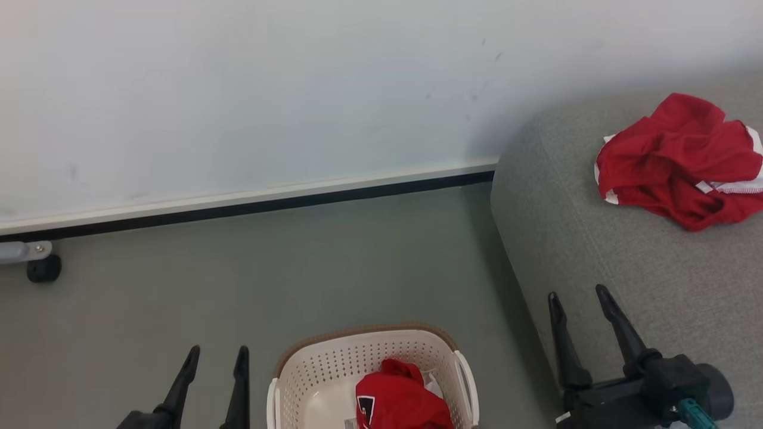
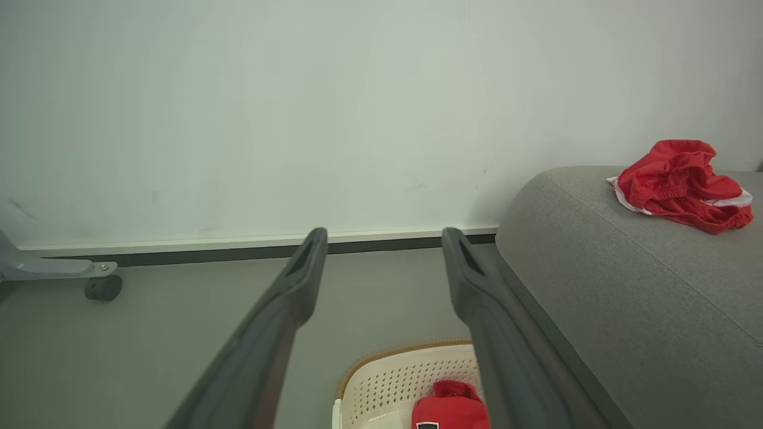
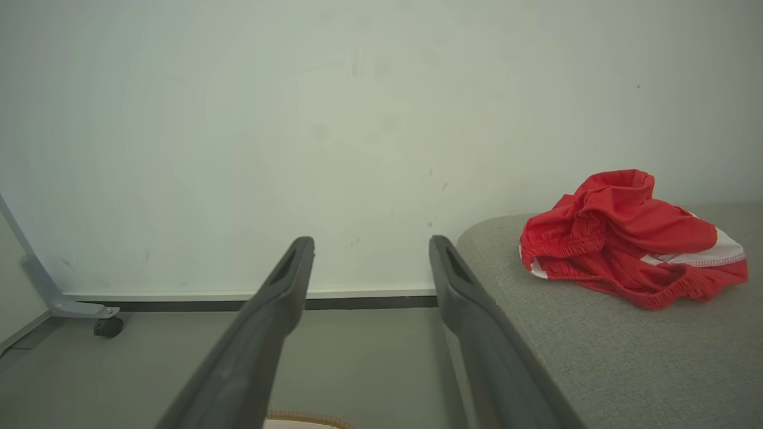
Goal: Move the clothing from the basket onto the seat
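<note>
Lying beyond right end effector (image 1: 577,291): clothing (image 1: 679,158)

floor (image 1: 179,310): grey-green, smooth, running back to a white wall (image 1: 238,89) with a dark skirting strip (image 1: 268,205).
on floor: basket (image 1: 322,369), cream, perforated, brown rim, at the near edge; seat (image 1: 596,262), grey woven sofa, at right; black caster (image 1: 43,269), far left by the wall.
on seat: crumpled red garment (image 1: 679,161), white trim, well back from the rounded corner.
in basket: second red garment (image 1: 399,399), dark patch showing, toward the right side.
</note>
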You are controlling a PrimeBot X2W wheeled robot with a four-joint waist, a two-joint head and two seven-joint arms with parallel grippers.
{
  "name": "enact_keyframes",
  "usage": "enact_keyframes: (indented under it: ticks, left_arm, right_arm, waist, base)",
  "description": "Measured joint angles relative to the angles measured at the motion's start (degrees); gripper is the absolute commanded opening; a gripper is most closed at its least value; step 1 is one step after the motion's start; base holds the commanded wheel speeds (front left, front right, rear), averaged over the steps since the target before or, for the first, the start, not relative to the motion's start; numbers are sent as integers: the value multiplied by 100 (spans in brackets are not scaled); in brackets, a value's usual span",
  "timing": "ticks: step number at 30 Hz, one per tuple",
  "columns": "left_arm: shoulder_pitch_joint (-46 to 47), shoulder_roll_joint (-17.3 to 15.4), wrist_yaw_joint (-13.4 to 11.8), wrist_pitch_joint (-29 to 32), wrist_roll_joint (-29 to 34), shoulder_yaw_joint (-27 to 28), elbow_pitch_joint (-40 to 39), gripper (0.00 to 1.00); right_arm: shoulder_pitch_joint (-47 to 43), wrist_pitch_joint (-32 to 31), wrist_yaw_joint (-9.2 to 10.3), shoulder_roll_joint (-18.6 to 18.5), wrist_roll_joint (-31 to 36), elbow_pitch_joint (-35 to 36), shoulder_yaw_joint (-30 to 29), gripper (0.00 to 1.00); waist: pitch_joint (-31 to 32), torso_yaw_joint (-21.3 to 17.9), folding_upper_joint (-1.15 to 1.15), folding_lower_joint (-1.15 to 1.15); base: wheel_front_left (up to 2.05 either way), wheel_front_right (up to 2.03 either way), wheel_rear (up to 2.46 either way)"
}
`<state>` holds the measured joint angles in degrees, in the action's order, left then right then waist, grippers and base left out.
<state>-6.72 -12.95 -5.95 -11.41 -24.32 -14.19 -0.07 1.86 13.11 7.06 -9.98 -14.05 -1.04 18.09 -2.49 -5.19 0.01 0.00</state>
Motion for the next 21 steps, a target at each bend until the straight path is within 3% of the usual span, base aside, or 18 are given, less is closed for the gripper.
enact_keyframes:
  ticks: [21]
  left_arm:
    - [1689,310,608,822,649,-1269,1023,100]
  right_arm:
    - [1027,8,8,-77,207,532,-464,100]
  waist:
    - [-1632,-327,0,1]
  base:
    - [0,0,0]
